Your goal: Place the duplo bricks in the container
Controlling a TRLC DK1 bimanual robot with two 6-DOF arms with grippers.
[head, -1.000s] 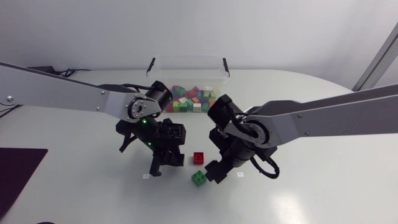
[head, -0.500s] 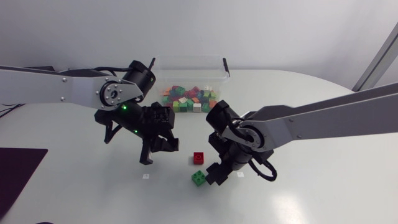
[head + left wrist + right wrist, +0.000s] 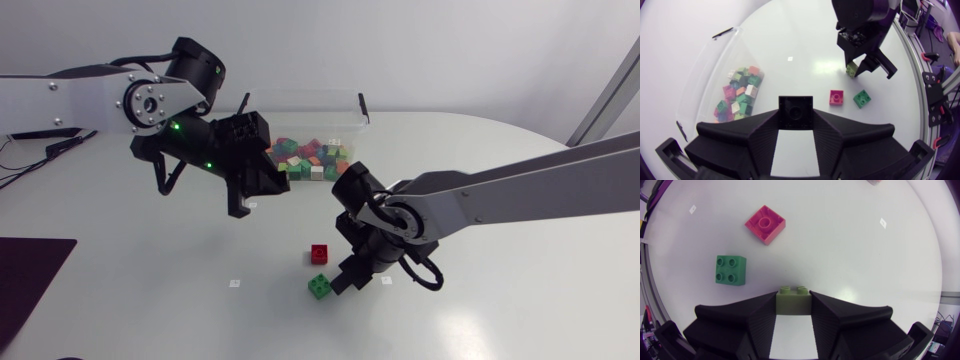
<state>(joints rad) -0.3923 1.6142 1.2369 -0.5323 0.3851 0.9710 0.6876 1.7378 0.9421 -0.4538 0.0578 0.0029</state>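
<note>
Your head camera looks down from above the white surface (image 3: pixel 520 300); both wrist cameras face down too, right one nearest, all sharing the small red square brick (image 3: pixel 319 254).

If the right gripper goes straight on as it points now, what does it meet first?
Probably the bare white table top: the right gripper, shut on an olive-green duplo brick, points at open surface. The red square brick and green four-stud brick lie off to one side; depth is unclear.
</note>
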